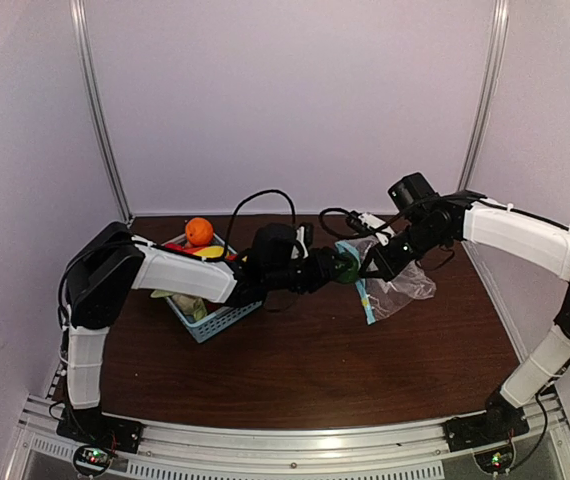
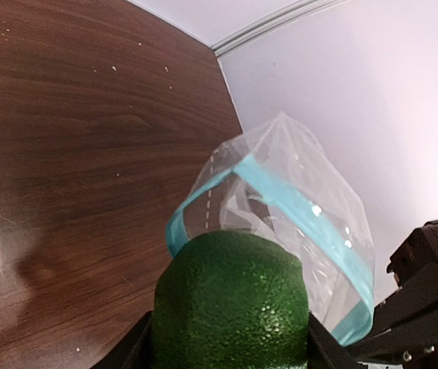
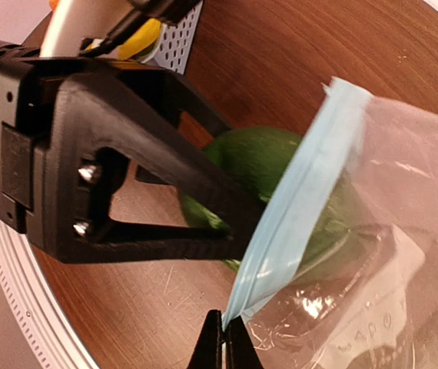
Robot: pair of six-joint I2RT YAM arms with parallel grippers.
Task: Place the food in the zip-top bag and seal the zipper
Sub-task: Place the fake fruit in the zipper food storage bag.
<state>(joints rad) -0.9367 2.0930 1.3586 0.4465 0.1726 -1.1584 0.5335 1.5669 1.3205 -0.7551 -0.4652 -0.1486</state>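
Note:
My left gripper [image 2: 230, 338] is shut on a round dark-green toy fruit [image 2: 230, 300], one jaw on each side. The fruit [image 1: 344, 267] sits right at the open mouth of the clear zip-top bag [image 2: 300, 181], held above the table. The zipper [image 2: 296, 201], a light-blue strip, loops open just beyond it. My right gripper [image 3: 225, 329] is shut on the zipper [image 3: 303, 192] edge and holds the bag [image 1: 400, 285] up. In the right wrist view the fruit [image 3: 253, 154] shows partly behind the strip and through the plastic. More food lies in the basket: an orange [image 1: 199, 231] and a yellow piece [image 1: 210, 252].
The light-blue lattice basket [image 1: 217, 318] stands at the table's left, under my left forearm. Purple walls close in the back and both sides. The dark wooden table [image 1: 305, 370] is bare in front of the arms. Cables arc over the middle.

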